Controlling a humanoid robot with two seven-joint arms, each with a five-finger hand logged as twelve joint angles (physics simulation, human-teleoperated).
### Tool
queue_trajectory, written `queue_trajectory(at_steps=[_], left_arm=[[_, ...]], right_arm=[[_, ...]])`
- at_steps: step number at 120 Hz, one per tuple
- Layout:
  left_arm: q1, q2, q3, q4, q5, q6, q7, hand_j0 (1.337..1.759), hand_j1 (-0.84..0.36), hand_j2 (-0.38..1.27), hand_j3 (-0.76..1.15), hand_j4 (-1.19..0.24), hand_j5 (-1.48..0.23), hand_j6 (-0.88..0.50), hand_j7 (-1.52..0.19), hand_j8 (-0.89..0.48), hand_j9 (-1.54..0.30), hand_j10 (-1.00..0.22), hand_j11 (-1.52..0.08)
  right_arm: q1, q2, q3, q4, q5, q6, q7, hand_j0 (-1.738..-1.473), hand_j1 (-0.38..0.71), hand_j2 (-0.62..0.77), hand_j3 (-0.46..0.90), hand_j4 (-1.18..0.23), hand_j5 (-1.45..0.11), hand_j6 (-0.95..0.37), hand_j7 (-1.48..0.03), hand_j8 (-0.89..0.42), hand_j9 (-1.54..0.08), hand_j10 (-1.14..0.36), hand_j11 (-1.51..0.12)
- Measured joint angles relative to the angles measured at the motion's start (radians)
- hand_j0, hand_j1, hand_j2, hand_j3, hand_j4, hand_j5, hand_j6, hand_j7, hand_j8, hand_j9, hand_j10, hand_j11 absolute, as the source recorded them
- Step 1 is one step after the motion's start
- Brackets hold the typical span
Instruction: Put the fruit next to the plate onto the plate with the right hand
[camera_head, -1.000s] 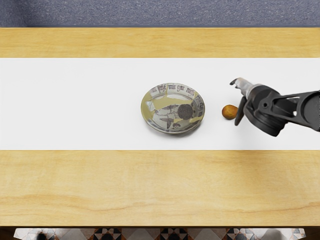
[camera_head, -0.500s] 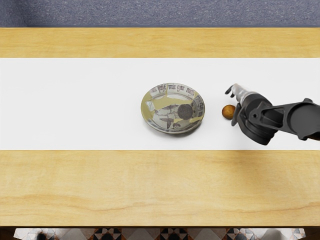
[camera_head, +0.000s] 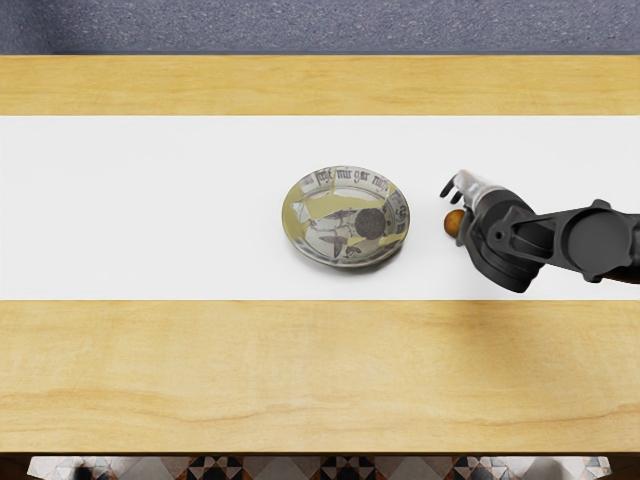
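A small orange-brown fruit (camera_head: 452, 222) lies on the white runner just right of the plate (camera_head: 300, 200), a shallow patterned dish in the middle of the table. Most of the fruit shows; my right hand (camera_head: 462, 208) covers only its right side. The dark arm reaches in from the right edge, and the hand sits just right of the fruit, its fingers reaching around it. Whether the hand grips the fruit is hidden by the wrist. A gap of a few centimetres separates the fruit from the plate's right rim.
The white runner (camera_head: 150, 210) crosses the wooden table (camera_head: 300, 370) from left to right. A dark floor strip lies beyond the far table edge. The left arm is out of view.
My right hand has moved left and a little down, closer against the fruit's right side, hiding only a part of it. The fruit and plate have stayed where they were.
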Motion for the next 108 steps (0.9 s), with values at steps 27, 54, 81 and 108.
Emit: queue_trajectory(at_steps=[27, 54, 81, 108], left_arm=[[0.0, 0.0, 0.0, 0.0, 0.0, 0.0, 0.0, 1.658, 0.33, 0.0, 0.0, -0.01, -0.02, -0.01, -0.02, -0.01, -0.02, -0.01, -0.02], [0.0, 0.0, 0.0, 0.0, 0.0, 0.0, 0.0, 1.658, 0.33, 0.0, 0.0, -0.01, -0.02, -0.01, -0.02, -0.01, -0.02, -0.01, -0.02], [0.0, 0.0, 0.0, 0.0, 0.0, 0.0, 0.0, 1.658, 0.33, 0.0, 0.0, -0.01, -0.02, -0.01, -0.02, -0.01, -0.02, -0.01, -0.02], [0.0, 0.0, 0.0, 0.0, 0.0, 0.0, 0.0, 1.658, 0.33, 0.0, 0.0, -0.01, -0.02, -0.01, -0.02, -0.01, -0.02, -0.01, -0.02]], right_arm=[[0.0, -0.003, -0.001, 0.004, 0.0, -0.004, 0.0, -1.658, 0.14, -0.08, 0.0, -0.41, -0.53, -0.41, -0.53, -0.41, -0.53, -0.41, -0.53], [-0.003, -0.003, -0.002, 0.004, -0.001, -0.006, 0.0, -1.658, 0.17, -0.09, 0.0, -0.44, -0.57, -0.44, -0.57, -0.44, -0.57, -0.44, -0.57], [-0.007, -0.004, -0.002, 0.005, -0.006, -0.005, 0.0, -1.658, 0.21, -0.06, 0.0, -0.46, -0.61, -0.46, -0.6, -0.46, -0.61, -0.45, -0.61], [-0.009, -0.006, -0.002, 0.005, -0.007, -0.005, 0.0, -1.658, 0.24, -0.05, 0.0, -0.5, -0.65, -0.5, -0.65, -0.5, -0.65, -0.45, -0.66]])
